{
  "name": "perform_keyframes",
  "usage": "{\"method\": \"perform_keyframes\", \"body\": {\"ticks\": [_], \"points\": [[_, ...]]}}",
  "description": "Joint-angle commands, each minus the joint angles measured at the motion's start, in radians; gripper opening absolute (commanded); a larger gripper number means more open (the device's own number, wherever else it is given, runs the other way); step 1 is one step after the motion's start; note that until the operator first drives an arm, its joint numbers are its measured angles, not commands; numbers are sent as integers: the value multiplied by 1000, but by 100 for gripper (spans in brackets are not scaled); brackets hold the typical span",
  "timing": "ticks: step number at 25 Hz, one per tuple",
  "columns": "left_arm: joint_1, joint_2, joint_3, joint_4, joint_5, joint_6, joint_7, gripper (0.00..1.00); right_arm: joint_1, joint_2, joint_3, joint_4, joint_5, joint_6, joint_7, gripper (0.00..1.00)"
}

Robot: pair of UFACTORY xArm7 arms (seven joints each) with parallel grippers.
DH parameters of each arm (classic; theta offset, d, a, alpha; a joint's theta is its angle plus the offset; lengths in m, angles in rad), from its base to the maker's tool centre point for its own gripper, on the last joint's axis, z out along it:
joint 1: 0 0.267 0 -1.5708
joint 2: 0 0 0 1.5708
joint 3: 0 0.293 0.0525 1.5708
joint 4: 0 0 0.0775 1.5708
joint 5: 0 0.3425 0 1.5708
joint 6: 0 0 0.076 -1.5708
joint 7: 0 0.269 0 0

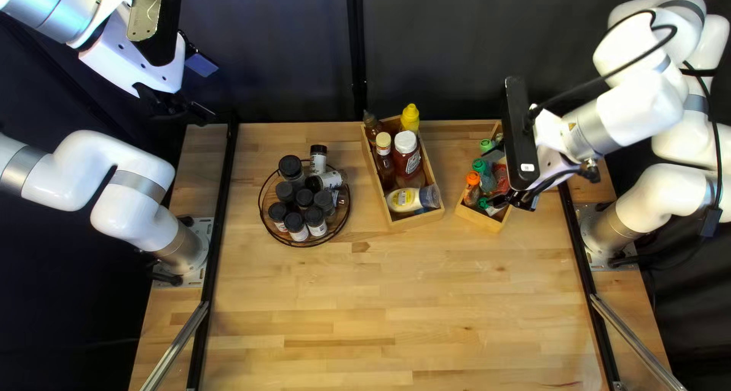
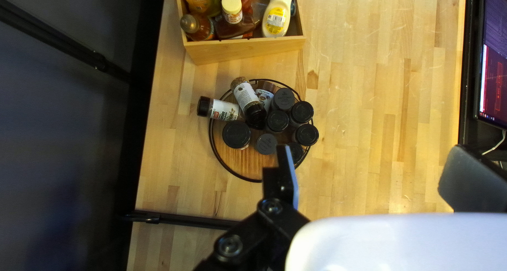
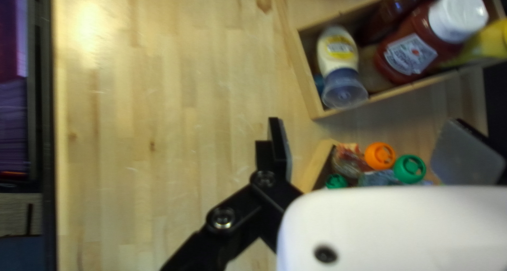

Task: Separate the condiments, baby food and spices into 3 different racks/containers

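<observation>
High at the upper left of the top left view hangs my left gripper (image 1: 204, 90); in its wrist view the gripper (image 2: 376, 170) is open and empty, with black-capped spice jars (image 2: 277, 121) ahead in a round wire-rimmed rack (image 2: 240, 174). Two jars there lie tilted. My right gripper (image 1: 525, 201) hovers by the small wooden box (image 1: 495, 224). Seen from its wrist, the gripper (image 3: 372, 149) stands open, its fingers apart above baby food with orange (image 3: 380, 155) and green caps (image 3: 409, 169). Sauce bottles, including ketchup (image 1: 406, 156) and a lying pale bottle (image 1: 403, 200), fill the larger wooden box (image 1: 417, 221).
Black rails (image 1: 221, 231) run along both sides of the table (image 1: 396, 307). A screen (image 2: 494, 65) stands beyond the table edge in the left wrist view. The larger box sits between the wire rack and the small box.
</observation>
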Motion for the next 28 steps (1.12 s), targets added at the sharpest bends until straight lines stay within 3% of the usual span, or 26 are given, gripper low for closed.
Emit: {"method": "perform_keyframes", "body": {"ticks": [1,12,28], "points": [[0,0,0,0,0,0,0,100,-3,21,70,51,36,41,-12,100],[0,0,0,0,0,0,0,100,-10,128,256,267,144,207,-93,100],[0,0,0,0,0,0,0,100,-5,136,260,299,166,227,-106,100]]}}
